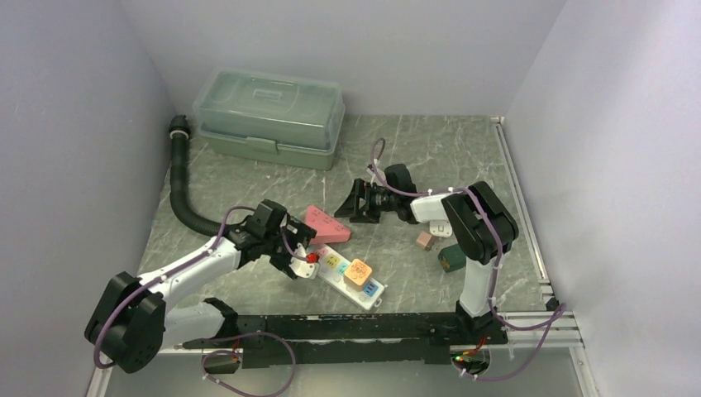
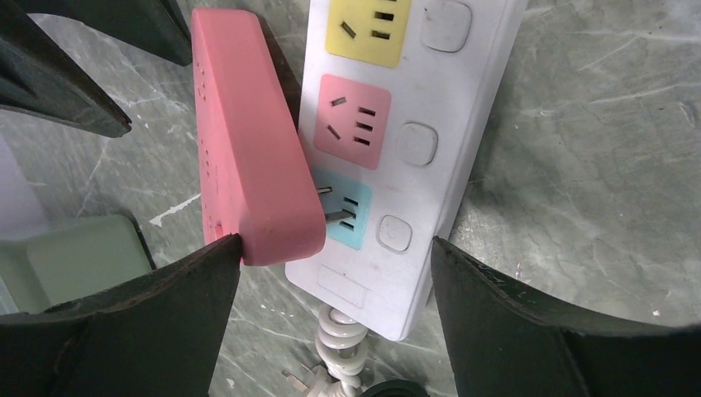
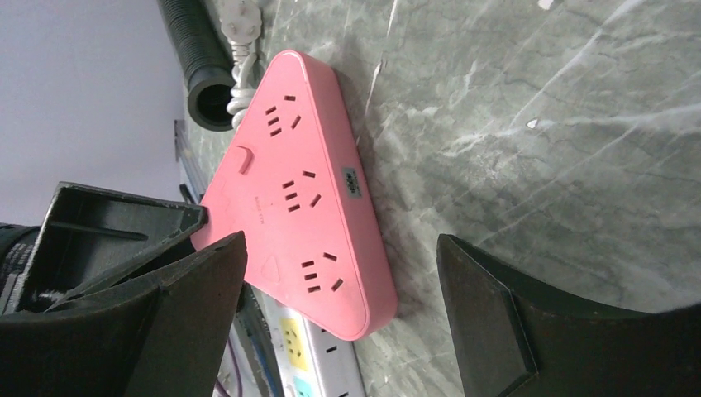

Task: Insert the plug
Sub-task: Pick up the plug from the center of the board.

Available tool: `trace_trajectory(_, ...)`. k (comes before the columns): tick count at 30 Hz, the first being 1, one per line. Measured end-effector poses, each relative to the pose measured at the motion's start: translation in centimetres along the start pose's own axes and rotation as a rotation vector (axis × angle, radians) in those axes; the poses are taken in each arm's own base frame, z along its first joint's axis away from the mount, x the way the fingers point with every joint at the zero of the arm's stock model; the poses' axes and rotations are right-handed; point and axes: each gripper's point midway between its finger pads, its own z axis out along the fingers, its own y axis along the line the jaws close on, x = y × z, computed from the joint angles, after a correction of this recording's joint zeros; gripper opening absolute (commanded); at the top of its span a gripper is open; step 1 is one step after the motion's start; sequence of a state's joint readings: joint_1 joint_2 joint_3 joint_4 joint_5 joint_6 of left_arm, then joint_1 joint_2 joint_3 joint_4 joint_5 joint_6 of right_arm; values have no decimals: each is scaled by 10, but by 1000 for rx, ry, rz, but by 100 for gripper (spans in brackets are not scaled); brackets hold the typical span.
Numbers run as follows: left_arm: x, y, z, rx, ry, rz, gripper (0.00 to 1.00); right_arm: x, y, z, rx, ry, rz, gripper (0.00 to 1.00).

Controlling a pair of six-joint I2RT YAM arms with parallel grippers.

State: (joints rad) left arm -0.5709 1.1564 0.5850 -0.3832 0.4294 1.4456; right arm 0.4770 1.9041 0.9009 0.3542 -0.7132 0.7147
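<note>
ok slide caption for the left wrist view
Pink adapter, prongs at the blue socket of the white power strip, framed by the open left gripper

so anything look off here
Yes: the pink adapter leans askew over the strip's blue socket, with its prongs showing, so it is not seated flat.

Plain pale lavender-grey walls (image 1: 74,124) on three sides, grey-green marble-patterned tabletop (image 1: 463,149) with thin white veins, silver metal rail (image 1: 524,215) along its right edge, translucent green lidded plastic box (image 1: 269,116) against the back wall, soft even light
</note>
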Motion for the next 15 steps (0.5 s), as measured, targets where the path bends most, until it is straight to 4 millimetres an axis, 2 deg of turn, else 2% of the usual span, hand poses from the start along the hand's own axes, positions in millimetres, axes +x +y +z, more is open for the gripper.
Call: trace_trajectory(15,0,-1,-2,-57,2,76,76,11,11,9,-160,42,101,86)
